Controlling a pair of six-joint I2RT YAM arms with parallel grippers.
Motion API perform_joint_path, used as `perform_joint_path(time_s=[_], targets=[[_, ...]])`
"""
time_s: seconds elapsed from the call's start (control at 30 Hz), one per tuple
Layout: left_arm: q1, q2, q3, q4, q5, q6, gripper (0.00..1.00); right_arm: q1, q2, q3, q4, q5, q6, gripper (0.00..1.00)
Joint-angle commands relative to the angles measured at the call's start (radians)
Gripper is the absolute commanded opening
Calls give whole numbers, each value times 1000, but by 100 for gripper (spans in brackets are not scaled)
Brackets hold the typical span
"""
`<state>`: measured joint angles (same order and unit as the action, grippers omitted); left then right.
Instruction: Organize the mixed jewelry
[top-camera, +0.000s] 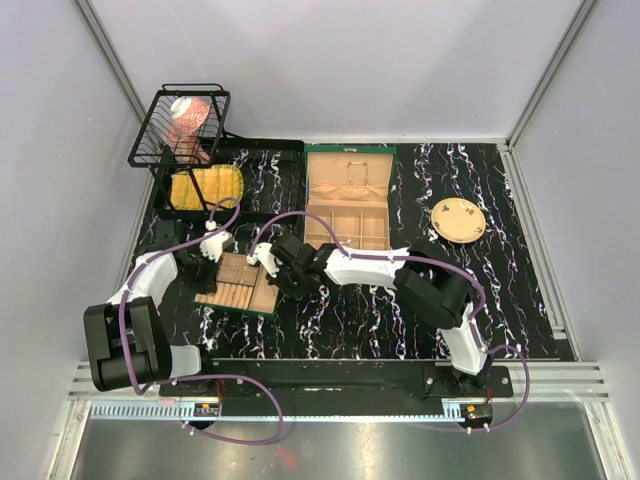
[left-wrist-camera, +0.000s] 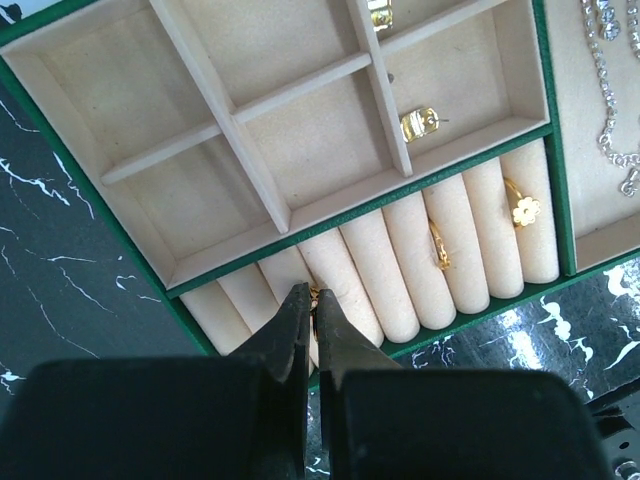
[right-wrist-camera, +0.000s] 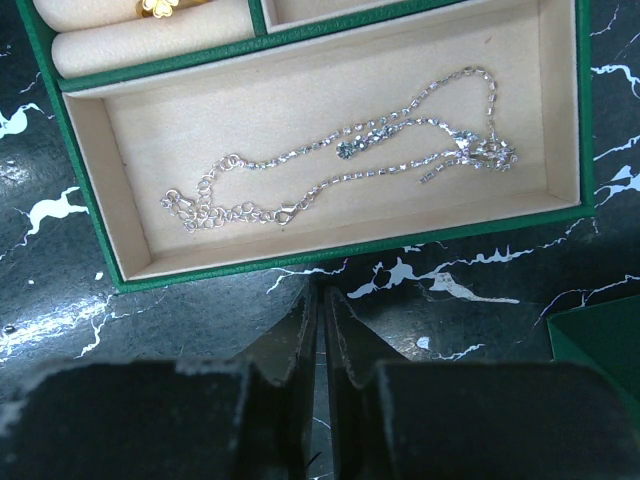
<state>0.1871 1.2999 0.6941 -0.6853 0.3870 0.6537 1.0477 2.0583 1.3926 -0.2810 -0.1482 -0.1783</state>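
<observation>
The silver chain (right-wrist-camera: 350, 150) lies loose in the long end compartment of the tray (top-camera: 235, 290), its links spread almost from wall to wall. In the padded ring rolls next to it sit a flower ring (left-wrist-camera: 523, 210) and a plain gold ring (left-wrist-camera: 440, 246), each wedged in a groove. A gold piece (left-wrist-camera: 419, 124) rests in a corner of a square compartment, and a second gold piece (left-wrist-camera: 380, 14) shows in the one beyond.

The left gripper (left-wrist-camera: 312, 296) hangs over the ring rolls by the tray's green wall with its fingers pressed together. A speck of gold shows at the tips, but I cannot tell whether it is pinched. The right gripper (right-wrist-camera: 320, 298) is also closed up, and holds nothing. It is over the black marbled bench (top-camera: 520, 300) just outside the chain compartment's wall.

The tray sits askew in the left half of the bench, nearer the near edge. The open green box (top-camera: 347, 165) stands at the far edge, just beyond the tray. A tan plate (top-camera: 478, 228) lies toward the right edge, well apart from both. A wire basket (top-camera: 150, 130) is at the far-left corner.
</observation>
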Motion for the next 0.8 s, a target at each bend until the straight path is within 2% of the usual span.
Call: perform_joint_path(time_s=[0.0,0.47,0.77], targets=[[3,36,33,30,0,-19,0,12,-46,-1,28,10,-4,12],[-41,61,10,43,-40,-88,0,12,-36,-1,28,12,-7,12],[-43,53,-24,36,-76,-72,0,14,-43,-9,32,16,-13,12]])
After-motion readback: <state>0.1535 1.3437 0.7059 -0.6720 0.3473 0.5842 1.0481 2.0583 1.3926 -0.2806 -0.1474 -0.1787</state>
